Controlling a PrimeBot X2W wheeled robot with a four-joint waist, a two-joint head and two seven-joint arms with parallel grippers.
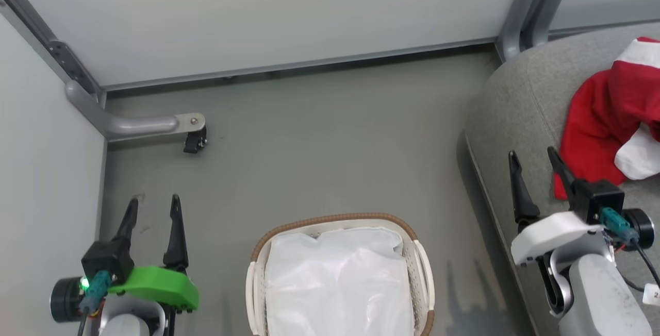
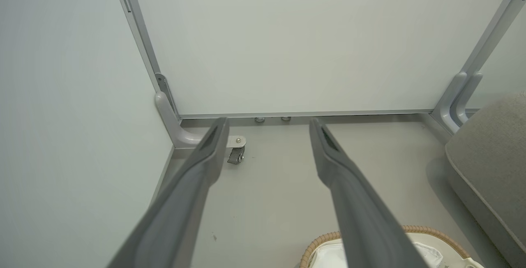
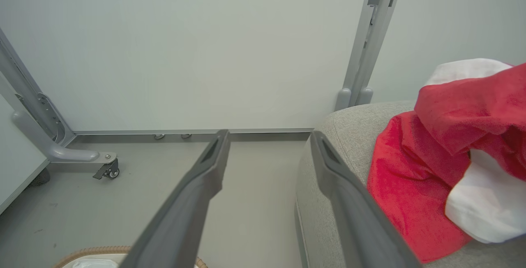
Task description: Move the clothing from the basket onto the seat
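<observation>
The red clothing with white panels lies bunched on the grey seat at the right; the right wrist view has it on the seat too. The basket stands on the floor at bottom centre, holding just its white liner. My right gripper is open over the seat's front edge, just left of the clothing, with nothing between its fingers. My left gripper is open and empty above the floor, left of the basket. In the left wrist view the basket sits low at the right.
Pale partition walls close the back and left. A grey partition foot with a caster juts onto the floor at the left. Another partition post stands behind the seat's corner. Grey floor lies between basket and wall.
</observation>
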